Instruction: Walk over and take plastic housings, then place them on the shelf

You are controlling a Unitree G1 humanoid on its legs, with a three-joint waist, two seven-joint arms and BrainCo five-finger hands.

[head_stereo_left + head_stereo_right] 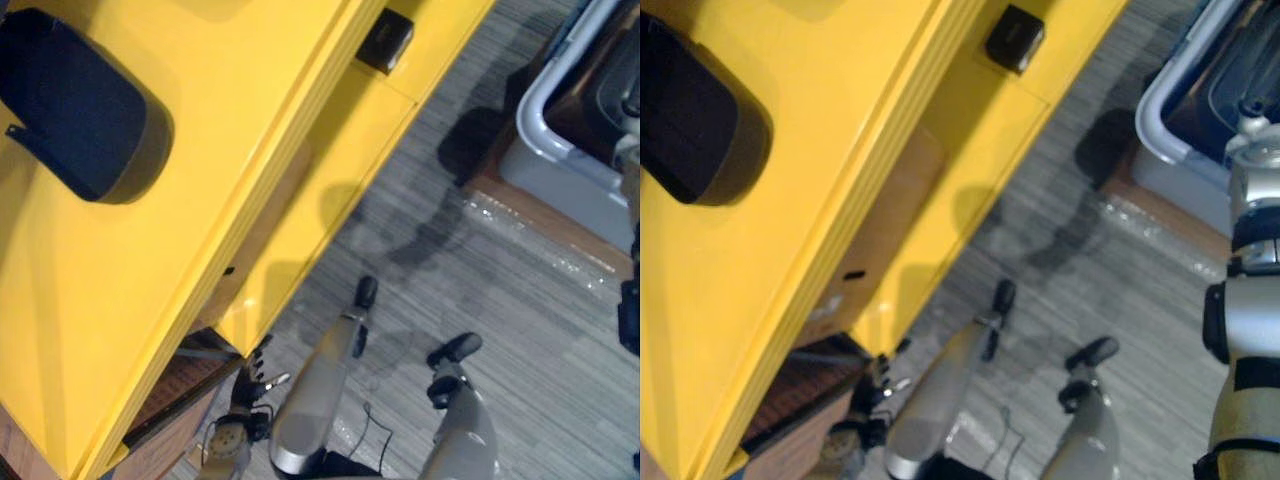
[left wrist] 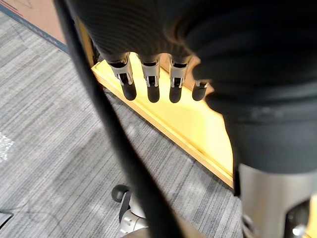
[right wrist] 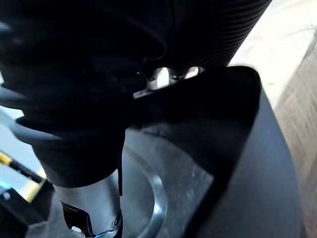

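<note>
A dark rounded plastic housing point(image 1: 75, 105) lies on top of the yellow shelf point(image 1: 200, 200) at the upper left. In the right wrist view a second black plastic housing point(image 3: 237, 163) sits right against my right hand point(image 3: 91, 206). The fingers reach over its rim and the thumb rests on its inner side, but the hand is not shut on it. My right arm point(image 1: 1250, 300) rises along the right edge beside the bin. Low beside the shelf's near corner hangs my left hand point(image 1: 248, 388), its fingers point(image 2: 148, 84) straight and holding nothing.
At the upper right a grey-rimmed bin point(image 1: 1155, 110) with dark parts stands on a wooden base. A small black block point(image 1: 385, 42) sits on a lower yellow level. Under the shelf top is a cardboard box point(image 1: 890, 220). Grey carpet point(image 1: 480, 270) lies between shelf and bin.
</note>
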